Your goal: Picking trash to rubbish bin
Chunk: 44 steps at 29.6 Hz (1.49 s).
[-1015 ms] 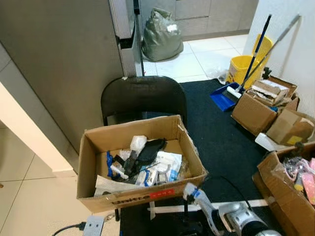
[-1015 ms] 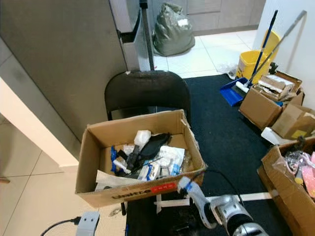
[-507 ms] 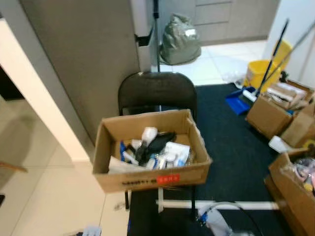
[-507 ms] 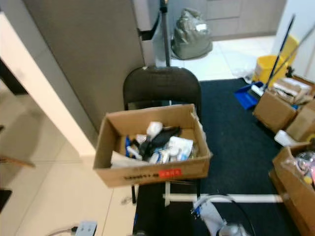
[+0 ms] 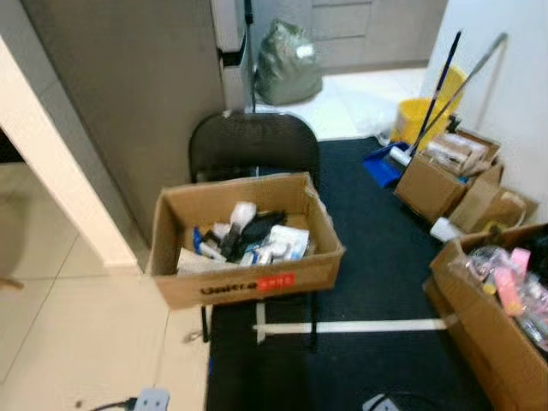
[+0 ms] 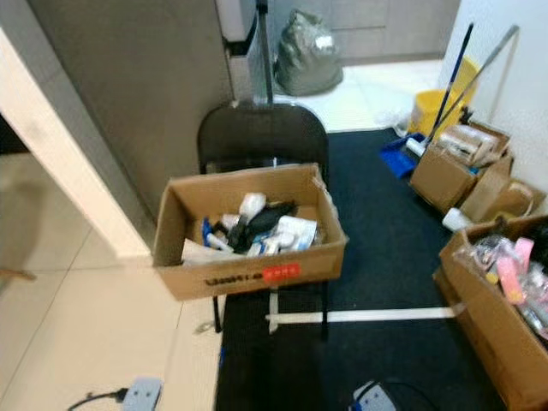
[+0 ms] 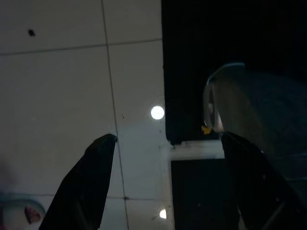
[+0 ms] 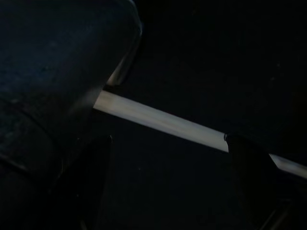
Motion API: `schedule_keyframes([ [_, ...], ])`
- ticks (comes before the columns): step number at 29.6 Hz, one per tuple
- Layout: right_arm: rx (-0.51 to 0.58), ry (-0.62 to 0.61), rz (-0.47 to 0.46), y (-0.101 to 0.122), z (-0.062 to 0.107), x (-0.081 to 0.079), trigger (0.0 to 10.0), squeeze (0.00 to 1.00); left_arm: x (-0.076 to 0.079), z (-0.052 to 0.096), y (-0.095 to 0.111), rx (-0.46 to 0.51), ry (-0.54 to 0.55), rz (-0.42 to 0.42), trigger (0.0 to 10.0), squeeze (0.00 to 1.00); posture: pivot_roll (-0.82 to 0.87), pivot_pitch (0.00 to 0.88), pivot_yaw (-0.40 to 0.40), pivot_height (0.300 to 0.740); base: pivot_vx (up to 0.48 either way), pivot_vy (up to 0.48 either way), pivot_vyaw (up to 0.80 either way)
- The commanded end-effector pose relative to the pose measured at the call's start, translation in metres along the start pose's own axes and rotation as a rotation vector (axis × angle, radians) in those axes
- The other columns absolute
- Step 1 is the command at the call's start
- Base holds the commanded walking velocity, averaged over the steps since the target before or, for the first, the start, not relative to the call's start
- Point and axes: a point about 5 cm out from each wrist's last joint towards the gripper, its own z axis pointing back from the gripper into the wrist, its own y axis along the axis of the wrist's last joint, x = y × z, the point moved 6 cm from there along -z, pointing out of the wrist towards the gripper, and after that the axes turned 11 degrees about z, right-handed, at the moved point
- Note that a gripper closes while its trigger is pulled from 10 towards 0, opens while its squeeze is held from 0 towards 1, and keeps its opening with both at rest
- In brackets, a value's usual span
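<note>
A cardboard box (image 5: 244,278) full of trash (image 5: 248,240) sits on the seat of a black chair (image 5: 253,150), which stands at the left edge of a dark carpet (image 5: 377,282). A white strip (image 5: 360,326) crosses the carpet just in front of the chair legs. More cardboard boxes (image 5: 437,180) line the carpet's right edge, near a yellow bucket (image 5: 419,116). The left gripper (image 7: 165,143) hangs over the pale tiled floor (image 7: 62,81) at the carpet's edge — fingers spread wide, holding nothing. The right gripper (image 8: 168,141) hangs above the carpet and strip, very dark — its fingers look spread, nothing between them.
</note>
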Motion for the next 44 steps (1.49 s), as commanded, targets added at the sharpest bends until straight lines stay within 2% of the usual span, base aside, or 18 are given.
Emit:
schedule_keyframes([
  [1,0.004,0.012,-0.017,0.003,-0.001,-0.008,10.0,0.0,0.001,0.001,-0.014,-0.041,0.0,0.014,10.0,0.0,-0.01,0.048,0.087,0.74,0.0,0.0,-0.8],
  [9,-0.02,0.004,0.002,0.0,-0.001,-0.007,10.0,0.0,0.002,0.001,-0.013,-0.041,-0.005,-0.002,10.0,0.0,-0.01,0.045,0.081,0.74,0.0,0.0,-0.8],
  [17,-0.023,-0.046,-0.004,0.001,0.0,0.007,10.0,0.0,-0.005,0.001,-0.003,-0.008,0.027,0.021,10.0,0.0,0.0,0.044,0.066,0.74,0.0,0.0,-0.8],
  [21,-0.015,-0.064,0.004,0.007,0.001,0.014,10.0,0.0,-0.009,0.001,0.0,0.003,0.04,0.033,10.0,0.0,0.0,0.044,0.064,0.74,0.0,0.0,-0.8],
  [29,0.053,-0.104,0.033,0.043,0.003,0.03,10.0,0.0,-0.025,0.004,0.0,0.018,0.084,0.072,10.0,0.0,0.02,0.089,0.043,0.74,0.0,0.0,-0.8],
  [35,0.052,-0.126,0.058,0.05,0.004,0.037,10.0,0.0,-0.034,0.007,-0.003,0.026,0.121,0.105,10.0,0.0,0.02,0.077,0.046,0.74,0.0,0.0,-0.8],
  [37,0.066,-0.139,0.003,0.055,0.006,0.042,10.0,0.0,-0.036,0.008,-0.005,0.029,0.128,0.116,10.0,0.0,0.03,0.089,0.047,0.74,0.0,0.0,-0.8],
  [44,0.073,-0.167,-0.042,0.059,0.007,0.049,10.0,0.0,-0.043,0.01,-0.008,0.036,0.15,0.126,10.0,0.0,0.06,0.104,0.035,0.74,0.0,0.0,-0.8],
])
